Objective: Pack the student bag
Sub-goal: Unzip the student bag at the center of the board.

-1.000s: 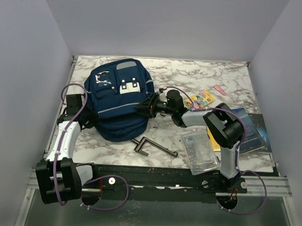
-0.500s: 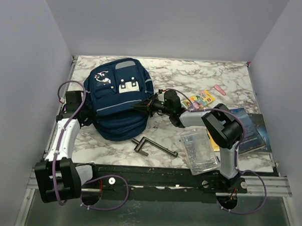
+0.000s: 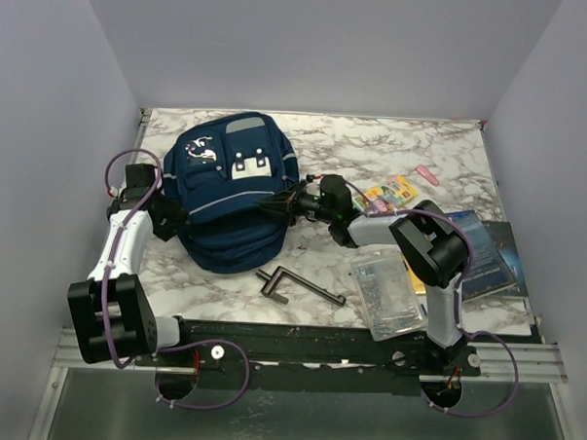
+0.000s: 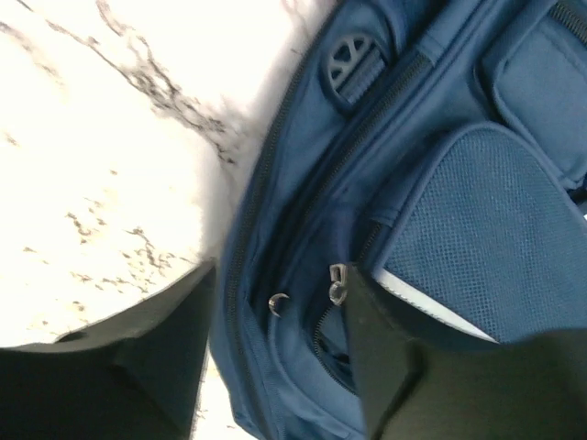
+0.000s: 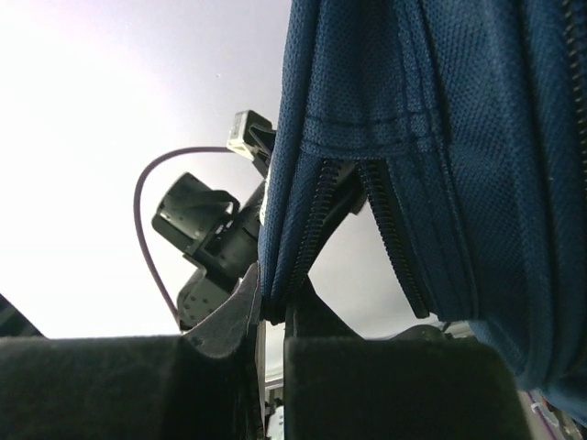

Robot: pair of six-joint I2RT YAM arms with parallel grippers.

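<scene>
I'm at the opening step, with nothing packed yet as far as I can judge. The bag (image 3: 226,193) lies toward the far-left corner of the counter (image 3: 375,146). My right gripper (image 3: 279,206) is at the bag's right side. In the right wrist view its fingers (image 5: 229,330) are drawn narrow and pinch a fold of blue fabric just beside a parted zip. My left gripper (image 3: 172,218) is against the bag's left side with its fingers (image 4: 147,348) spread wide, one on each side of the zip line. Two small metal zip pulls (image 4: 336,282) sit between them, and I can't tell whether either finger touches cloth. The things to go in wait nearer the right edge: a clear case (image 3: 386,294), books (image 3: 482,250) and a bright crayon packet (image 3: 390,193). I judge the next move is the left gripper's. It should settle on a pull or the near lip, close, and draw away from the right grip so the mouth gapes. That needs a careful line-up, because the pulls are tiny and the fabric is slack.
</scene>
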